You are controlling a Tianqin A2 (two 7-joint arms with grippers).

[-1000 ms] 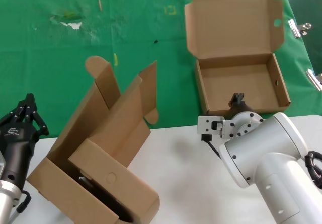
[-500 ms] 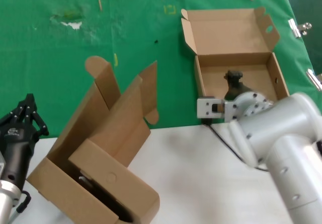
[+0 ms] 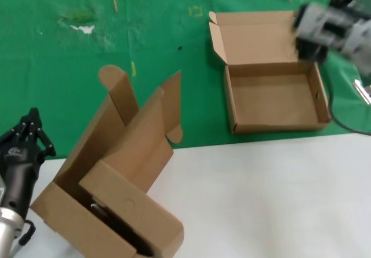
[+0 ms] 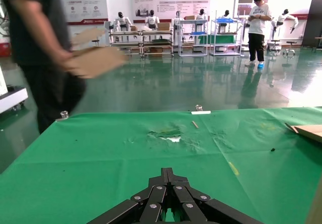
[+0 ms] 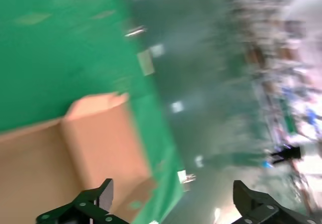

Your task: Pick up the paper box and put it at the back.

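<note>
The paper box lies open on the green cloth at the back right, with its lid folded back flat and nothing inside. My right arm is raised above the box's far right corner and is blurred by motion. In the right wrist view the right gripper is open and empty, with the box's cardboard below it. My left gripper is parked at the near left, shut and empty; it also shows in the left wrist view.
Similar brown boxes wedged into one another stand at the near left, across the edge of the white surface. A metal clip lies at the cloth's right edge. A person holding cardboard stands beyond the table.
My right arm has lifted out of the paper box and swung up to the far right. The box's lid, upright one second ago, now lies folded back. The left arm has not moved.
</note>
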